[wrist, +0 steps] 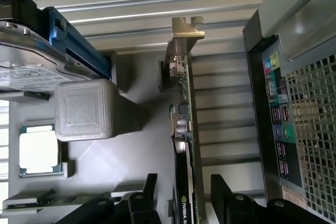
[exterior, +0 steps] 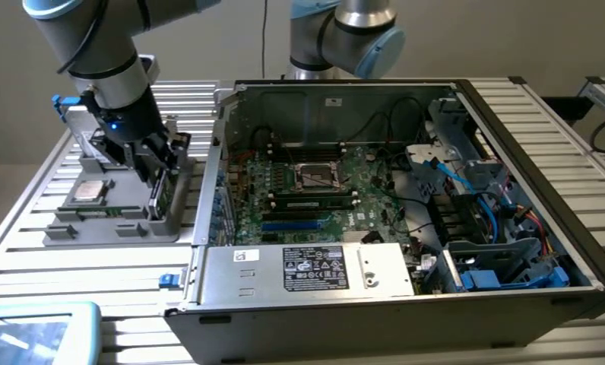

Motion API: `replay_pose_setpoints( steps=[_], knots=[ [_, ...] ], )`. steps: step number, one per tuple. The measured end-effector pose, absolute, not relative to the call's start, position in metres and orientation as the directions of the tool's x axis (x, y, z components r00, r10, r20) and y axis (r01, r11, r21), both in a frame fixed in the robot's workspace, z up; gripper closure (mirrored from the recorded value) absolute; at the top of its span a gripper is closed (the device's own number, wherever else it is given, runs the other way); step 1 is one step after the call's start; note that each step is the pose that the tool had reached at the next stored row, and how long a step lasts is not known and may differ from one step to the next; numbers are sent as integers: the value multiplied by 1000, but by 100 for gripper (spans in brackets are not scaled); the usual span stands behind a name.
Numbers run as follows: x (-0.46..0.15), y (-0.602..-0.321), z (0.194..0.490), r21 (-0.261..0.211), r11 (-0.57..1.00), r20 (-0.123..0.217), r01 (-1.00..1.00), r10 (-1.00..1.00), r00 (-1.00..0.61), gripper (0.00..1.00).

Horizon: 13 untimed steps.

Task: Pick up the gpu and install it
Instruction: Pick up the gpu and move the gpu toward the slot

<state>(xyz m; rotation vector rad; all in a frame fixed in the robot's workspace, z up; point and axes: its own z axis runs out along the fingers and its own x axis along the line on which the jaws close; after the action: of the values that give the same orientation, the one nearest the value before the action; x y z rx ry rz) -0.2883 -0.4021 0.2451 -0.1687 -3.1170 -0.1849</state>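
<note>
on the tabletop (exterior: 19,258), at the exterior view's left of the open computer case (exterior: 384,331), a gray holder (exterior: 110,232) carries the gpu (wrist: 185,124) on edge. the end effector (wrist: 184,182) straddles it, released, clear of both faces. step in hand: pick-up. a firm hold likely calls for even contact on both faces.

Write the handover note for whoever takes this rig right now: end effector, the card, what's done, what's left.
The end effector is open. Its black fingers sit astride the card with a gap on each side, and it holds nothing.
The thin flat gpu card with green circuit board and silver metal bracket stands on edge in the grey parts holder, at the exterior view's left of the open black computer case.
Done: the end effector is lined up around the card.
Left: the card is not yet gripped, lifted or installed in the case.
</note>
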Motion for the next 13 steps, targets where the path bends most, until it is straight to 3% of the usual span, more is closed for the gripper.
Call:
replay_pose_setpoints(
  steps=[13],
  knots=[
    [-288,-400,234,122,986,36,116,112,-993,47]
  ],
)
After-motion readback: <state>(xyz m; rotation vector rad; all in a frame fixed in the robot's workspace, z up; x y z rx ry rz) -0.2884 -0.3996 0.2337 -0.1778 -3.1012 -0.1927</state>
